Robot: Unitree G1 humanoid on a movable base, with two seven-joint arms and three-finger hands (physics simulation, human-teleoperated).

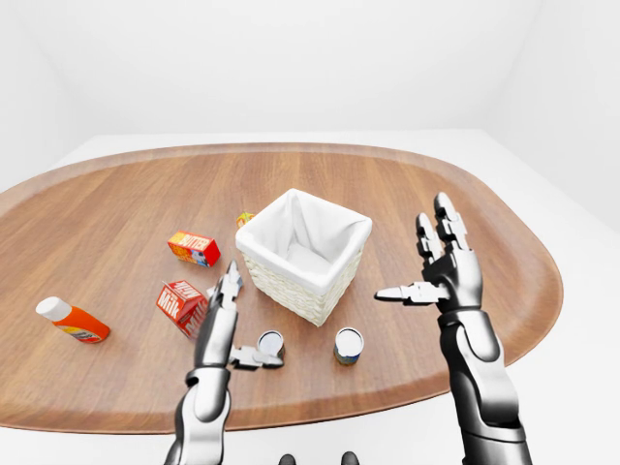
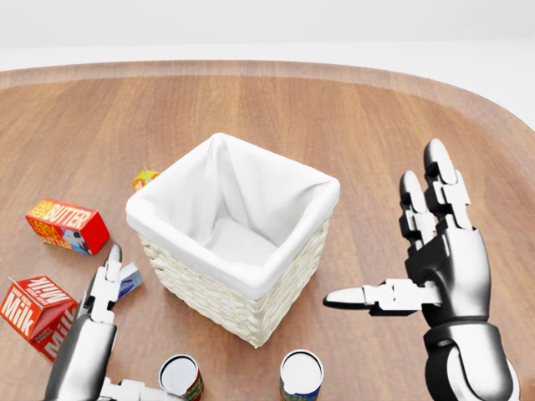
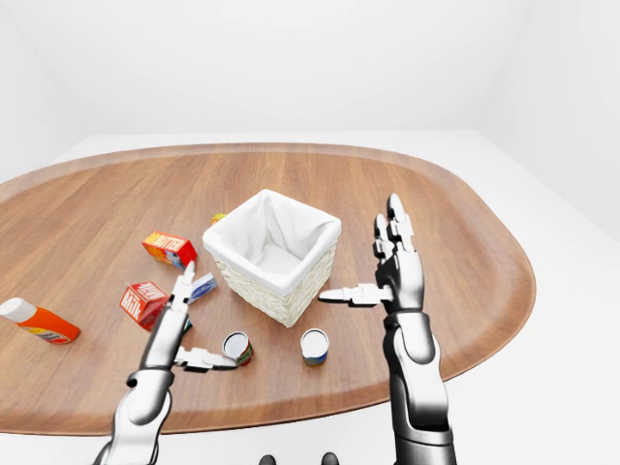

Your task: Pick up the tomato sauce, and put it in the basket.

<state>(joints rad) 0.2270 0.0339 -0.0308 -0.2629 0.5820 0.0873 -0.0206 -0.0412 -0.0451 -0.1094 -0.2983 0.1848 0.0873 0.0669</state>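
Observation:
The tomato sauce (image 2: 180,378), a small can with a red label and a silver lid, stands upright near the bottom edge of the head view, below the basket's left side. The white-lined wicker basket (image 2: 219,296) sits mid-table with nothing in it. My left hand (image 2: 138,327) is open, its fingers pointing up left of the can and its thumb reaching toward the can's left side without closing round it. Raised to the right of the basket, my right hand (image 2: 383,227) is open, palm facing left, holding nothing.
A blue-labelled can (image 2: 301,374) stands just right of the sauce can. Left of the basket lie a butter box (image 2: 65,224), a milk carton (image 2: 33,311), a small blue-white carton (image 2: 127,280) and a small orange pack (image 2: 145,178). An orange bottle (image 1: 72,321) lies far left.

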